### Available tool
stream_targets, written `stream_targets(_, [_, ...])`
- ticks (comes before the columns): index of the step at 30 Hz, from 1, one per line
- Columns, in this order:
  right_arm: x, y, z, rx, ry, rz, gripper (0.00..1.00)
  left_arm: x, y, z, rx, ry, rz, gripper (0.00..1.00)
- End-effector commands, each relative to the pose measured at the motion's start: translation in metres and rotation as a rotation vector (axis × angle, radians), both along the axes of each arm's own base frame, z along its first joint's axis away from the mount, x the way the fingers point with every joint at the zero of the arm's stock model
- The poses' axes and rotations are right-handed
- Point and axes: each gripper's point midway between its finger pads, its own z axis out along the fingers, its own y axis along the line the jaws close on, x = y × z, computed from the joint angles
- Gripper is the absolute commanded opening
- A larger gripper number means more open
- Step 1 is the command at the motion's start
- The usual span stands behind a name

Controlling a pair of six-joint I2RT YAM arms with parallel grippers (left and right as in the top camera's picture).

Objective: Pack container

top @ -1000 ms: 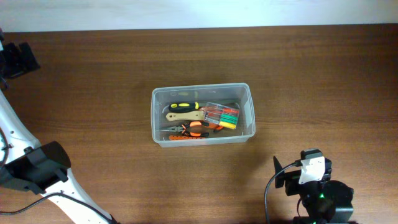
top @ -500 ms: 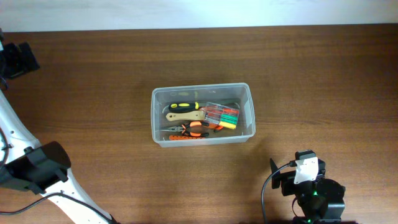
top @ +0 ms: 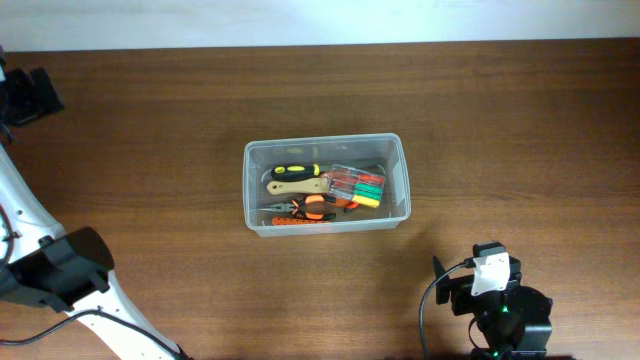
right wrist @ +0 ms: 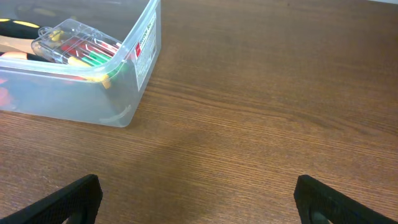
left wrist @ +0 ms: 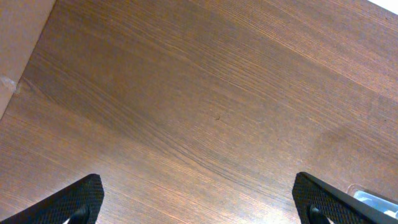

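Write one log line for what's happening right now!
bin: tools inside | left pincer: open, empty | right pincer: open, empty, near bin

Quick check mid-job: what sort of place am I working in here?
Probably a robot test bench or lab workstation rather than a real workshop: a bare wooden table, one clear container holding hand tools such as orange-handled pliers, and the left arm and right arm at its near edge.

container (right wrist: 74,99) cropped in right wrist view, left and top edges
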Motion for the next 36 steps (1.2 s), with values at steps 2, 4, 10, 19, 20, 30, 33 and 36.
stream_targets(2, [0.0, 0.0, 0.001, 0.014, -0.009, -0.006, 0.99, -0.002, 0.0, 0.004, -0.008, -0.011, 0.007, 0.99])
stream_targets(4, [0.001, 0.0, 0.001, 0.014, -0.009, -0.006, 0.99, -0.002, 0.0, 0.004, -0.007, -0.011, 0.007, 0.99])
stream_targets(10, [0.0, 0.0, 0.001, 0.014, -0.009, -0.006, 0.99, -0.01, -0.01, 0.023, 0.009, -0.041, -0.003, 0.99])
stream_targets(19, [0.001, 0.0, 0.001, 0.014, -0.009, -0.006, 0.99, -0.096, -0.107, 0.068, 0.022, -0.076, -0.133, 0.99])
stream_targets(20, [0.0, 0.0, 0.001, 0.014, -0.009, -0.006, 0.99, -0.111, -0.123, 0.066, 0.019, -0.068, -0.162, 0.99])
stream_targets(30, [0.0, 0.0, 0.001, 0.014, -0.009, -0.006, 0.99, -0.14, -0.19, 0.107, 0.296, -0.618, -0.33, 0.99])
stream_targets(33, [0.0, 0.0, 0.001, 0.014, -0.009, -0.006, 0.99, -0.149, -0.203, 0.104, 0.313, -0.785, -0.357, 0.99])
stream_targets(36, [0.0, 0.0, 0.001, 0.014, -0.009, -0.006, 0.99, -0.158, -0.208, 0.074, 0.317, -0.849, -0.366, 0.99])
